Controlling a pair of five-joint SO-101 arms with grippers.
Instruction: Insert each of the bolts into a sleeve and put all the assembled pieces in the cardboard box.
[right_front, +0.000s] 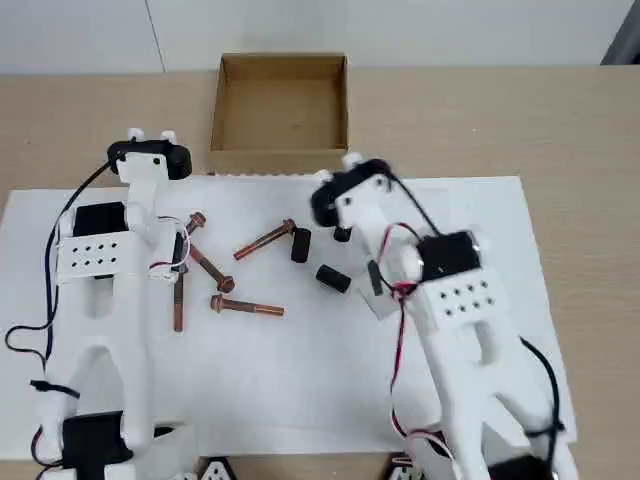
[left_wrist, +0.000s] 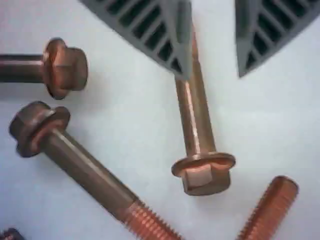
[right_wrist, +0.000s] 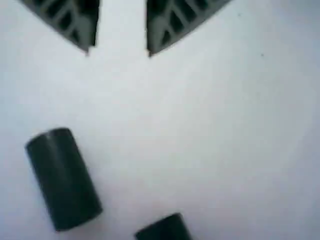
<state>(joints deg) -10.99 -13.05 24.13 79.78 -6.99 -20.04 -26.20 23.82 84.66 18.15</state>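
Pale wooden counter, covered across the middle by a white sheet, with an open cardboard box at the upper centre of the high view, just past the sheet's far edge. Five copper bolts scattered loose on the sheet, left of centre, pointing every which way. Three short black sleeves on the sheet just right of centre, near the bolts; uppermost-left sleeve just beside the head of a slanted bolt. Left arm down the left side of the high view, over the bolt cluster. Left end effector spread, hanging low over the bolts, with the shank of the nearest bolt lying in the gap close against one finger, flanged head away from the fingertips, not pinched. Right arm down the right side of the high view, angled in toward the sleeves. Right end effector spread as well, above bare sheet, with a lying sleeve near it but apart from both fingers, and part of another beside that one.
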